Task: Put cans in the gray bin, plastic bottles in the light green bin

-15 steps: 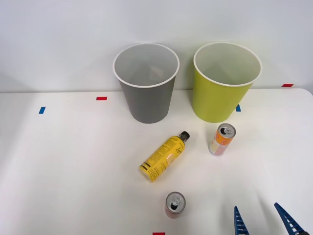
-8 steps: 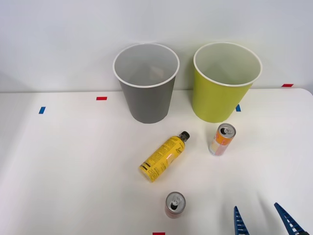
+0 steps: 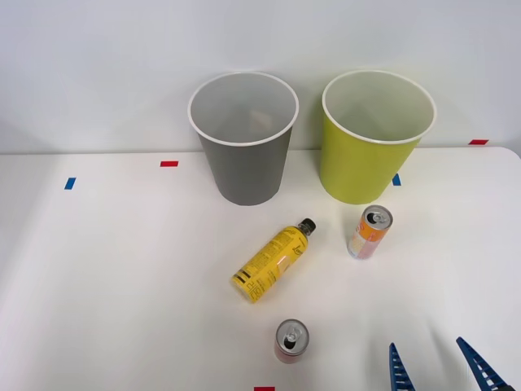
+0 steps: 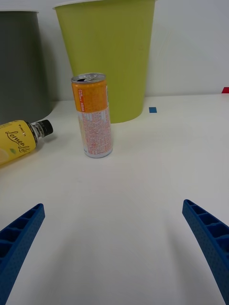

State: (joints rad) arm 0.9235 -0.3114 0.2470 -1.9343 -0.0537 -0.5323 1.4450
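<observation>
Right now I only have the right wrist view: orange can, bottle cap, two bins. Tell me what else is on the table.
Observer: A red can stands upright near the table's front edge, to the left of the hand.
Operator: Give me the bottle's full lie.
Observer: The bottle lies on its side, with its cap toward the bins and its base toward the robot, between the gray bin and the red can.

Yellow bottle [image 4: 16, 141], lying left of orange can [image 4: 93, 116]: label reads "Lemon" in dark script. Can's small print unreadable.
</observation>
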